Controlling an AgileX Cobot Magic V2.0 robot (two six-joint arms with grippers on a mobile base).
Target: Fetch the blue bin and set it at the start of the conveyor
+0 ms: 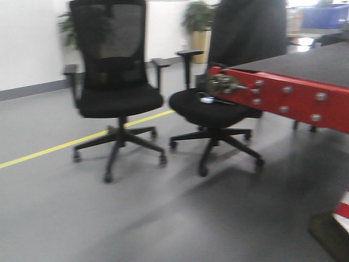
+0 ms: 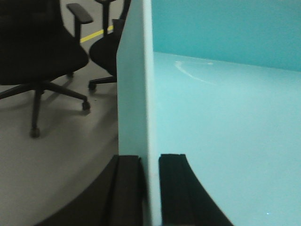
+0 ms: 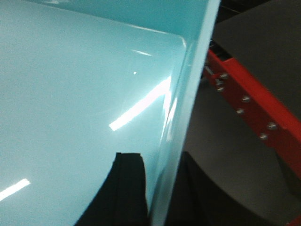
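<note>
The blue bin (image 2: 225, 117) is a pale turquoise tub that fills both wrist views (image 3: 70, 94). My left gripper (image 2: 150, 188) is shut on its left wall, one black finger outside and one inside. My right gripper (image 3: 160, 188) is shut on its right wall the same way. The bin hangs above the grey floor. The conveyor start (image 1: 311, 63) is a dark grey belt with a red bolted side band (image 1: 289, 98), at the right of the front view. It also shows in the right wrist view (image 3: 254, 108), just right of the bin. The bin is out of the front view.
Two black office chairs (image 1: 117, 93) (image 1: 212, 109) stand on the grey floor ahead, left of the belt. A yellow floor line (image 1: 82, 141) runs behind them. A red-and-white striped base (image 1: 343, 210) is at the lower right. Dark blue crates (image 1: 324, 16) sit far back.
</note>
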